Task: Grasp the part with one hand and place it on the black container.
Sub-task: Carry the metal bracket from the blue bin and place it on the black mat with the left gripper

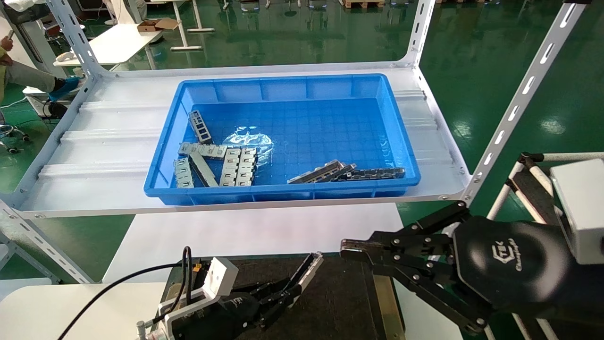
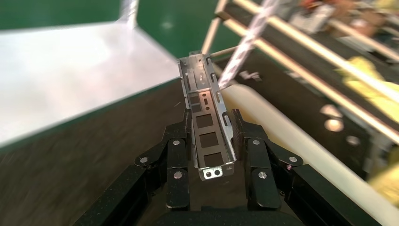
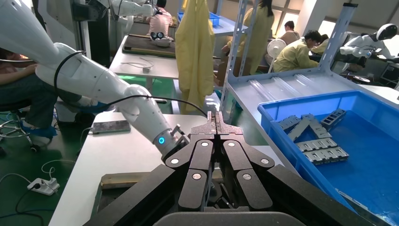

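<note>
My left gripper (image 1: 289, 292) is shut on the part (image 1: 309, 270), a grey metal channel bar with slotted sides. It holds the bar tilted over the black container (image 1: 344, 302), a shallow tray with a brass side strip, at the bottom centre. In the left wrist view the part (image 2: 207, 117) sits lengthwise between the two fingers (image 2: 178, 146), above the dark tray surface (image 2: 70, 160). I cannot tell if the bar touches the tray. My right gripper (image 1: 350, 250) is shut and empty, beside the tray's far right corner; it also shows in the right wrist view (image 3: 216, 117).
A deep blue bin (image 1: 283, 192) stands on the white shelf (image 1: 104, 156) ahead, with several more channel bars (image 1: 330, 171) and flat slotted plates (image 1: 236, 165) inside. White shelf posts (image 1: 519, 99) rise at the right. A white table (image 1: 255, 236) lies below the shelf.
</note>
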Available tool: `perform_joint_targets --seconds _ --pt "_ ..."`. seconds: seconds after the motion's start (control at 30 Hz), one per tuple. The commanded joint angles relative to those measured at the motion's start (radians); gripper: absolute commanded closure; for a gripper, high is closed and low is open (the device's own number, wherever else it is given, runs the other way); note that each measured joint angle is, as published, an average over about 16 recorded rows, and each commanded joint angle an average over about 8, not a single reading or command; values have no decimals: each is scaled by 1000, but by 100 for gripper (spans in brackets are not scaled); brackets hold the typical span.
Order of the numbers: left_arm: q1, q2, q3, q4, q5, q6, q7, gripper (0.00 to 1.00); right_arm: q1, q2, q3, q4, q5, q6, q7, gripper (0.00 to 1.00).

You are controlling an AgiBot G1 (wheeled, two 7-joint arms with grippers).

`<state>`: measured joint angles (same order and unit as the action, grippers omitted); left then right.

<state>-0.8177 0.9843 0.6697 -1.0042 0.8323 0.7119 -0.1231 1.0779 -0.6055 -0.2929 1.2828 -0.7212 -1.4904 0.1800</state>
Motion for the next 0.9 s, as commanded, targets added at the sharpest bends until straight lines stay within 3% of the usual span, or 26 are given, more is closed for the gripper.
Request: perform_joint_targets --seconds 0.03,0.4,0.9 --pt "39 1 6 -48 17 -104 -29 100 0 0 0 0 0 0 0 100" --pt "74 84 93 -102 76 -412 -173 100 0 0 -1 0 1 0 0 100" --pt "66 213 181 -37 95 -682 -243 100 0 1 -2 0 1 1 -1 100"
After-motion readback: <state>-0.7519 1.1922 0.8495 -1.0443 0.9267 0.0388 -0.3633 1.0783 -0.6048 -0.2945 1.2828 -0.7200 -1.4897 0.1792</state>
